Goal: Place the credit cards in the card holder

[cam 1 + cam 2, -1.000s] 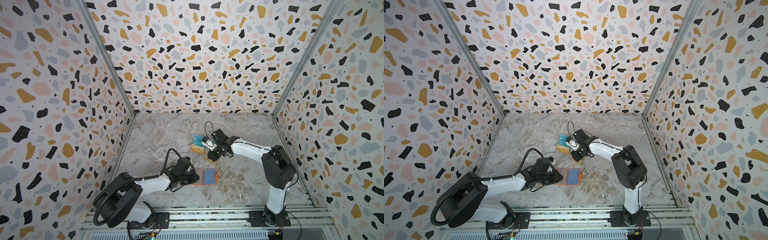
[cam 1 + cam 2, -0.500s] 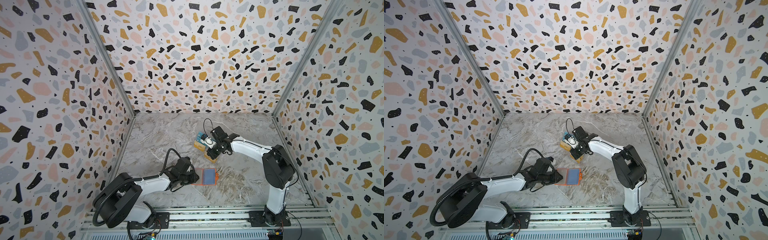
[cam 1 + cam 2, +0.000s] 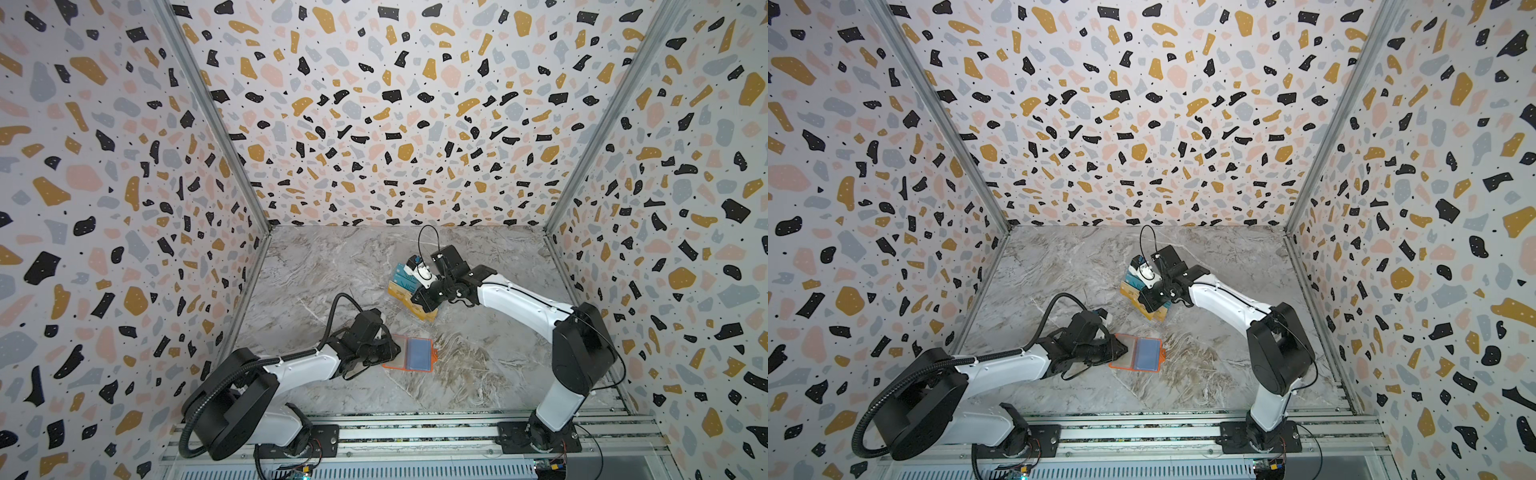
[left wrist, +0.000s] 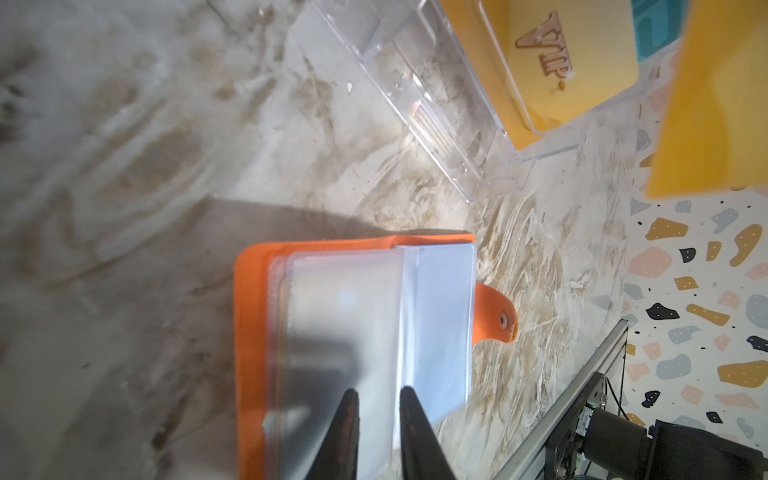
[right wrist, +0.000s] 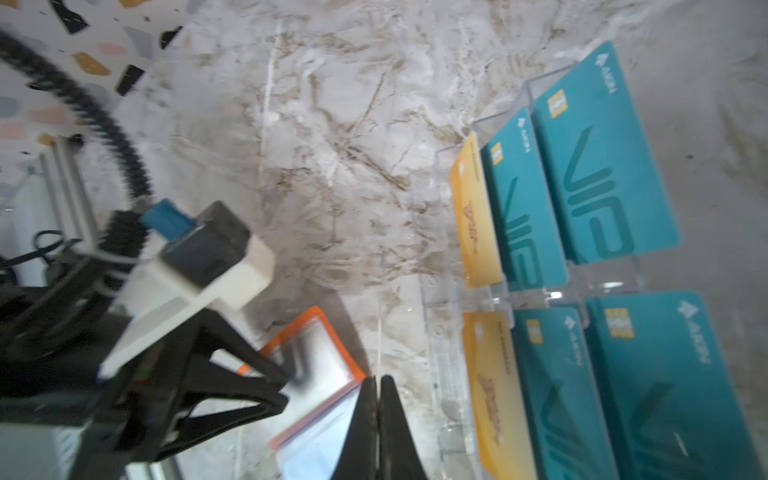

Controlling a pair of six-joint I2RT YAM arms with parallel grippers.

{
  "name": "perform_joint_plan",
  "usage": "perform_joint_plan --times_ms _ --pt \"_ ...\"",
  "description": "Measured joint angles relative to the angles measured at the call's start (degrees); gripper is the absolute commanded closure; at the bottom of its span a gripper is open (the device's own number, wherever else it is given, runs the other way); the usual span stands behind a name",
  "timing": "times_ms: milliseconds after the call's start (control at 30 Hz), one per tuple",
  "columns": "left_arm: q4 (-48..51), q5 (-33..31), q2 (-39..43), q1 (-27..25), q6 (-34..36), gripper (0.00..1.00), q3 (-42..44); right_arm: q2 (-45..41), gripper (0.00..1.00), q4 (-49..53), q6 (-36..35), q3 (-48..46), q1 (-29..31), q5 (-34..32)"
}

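The orange card holder lies open on the marble floor, clear sleeves up. My left gripper is just over its left half, jaws a little apart. My right gripper is shut on a gold credit card, seen edge-on in the right wrist view. It hangs just in front of the rack, behind the holder. Teal credit cards and gold ones stand in the rack.
A transparent acrylic tiered rack holds the remaining cards at mid-floor. Speckled walls close in three sides. A metal rail with both arm bases runs along the front.
My right gripper has lifted the gold card from the rack. The left arm and the card holder have stayed where they were.
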State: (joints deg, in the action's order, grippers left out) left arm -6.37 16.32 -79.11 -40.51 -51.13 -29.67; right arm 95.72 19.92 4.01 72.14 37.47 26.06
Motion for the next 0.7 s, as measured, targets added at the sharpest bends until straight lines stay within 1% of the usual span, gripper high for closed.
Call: perform_joint_plan --times_ms 100,267,467,700 --pt "0.8 -0.9 -0.7 0.0 0.7 0.79 -1.0 -2.9 1.0 -4.9 5.3 -6.8 -0.1 4.7" --pt "2.8 -3.2 -0.8 0.2 2.1 0.77 -1.3 -3.5 1.0 -12.4 14.9 -17.6 -0.1 10.8" --pt "4.6 -3.8 -1.0 0.5 3.7 0.78 -1.3 -4.1 1.0 -19.7 23.9 -24.8 -0.1 14.4" --pt "4.6 -3.8 -0.9 0.6 3.8 0.83 -0.3 -6.6 1.0 -27.9 33.6 -31.5 -0.7 16.2"
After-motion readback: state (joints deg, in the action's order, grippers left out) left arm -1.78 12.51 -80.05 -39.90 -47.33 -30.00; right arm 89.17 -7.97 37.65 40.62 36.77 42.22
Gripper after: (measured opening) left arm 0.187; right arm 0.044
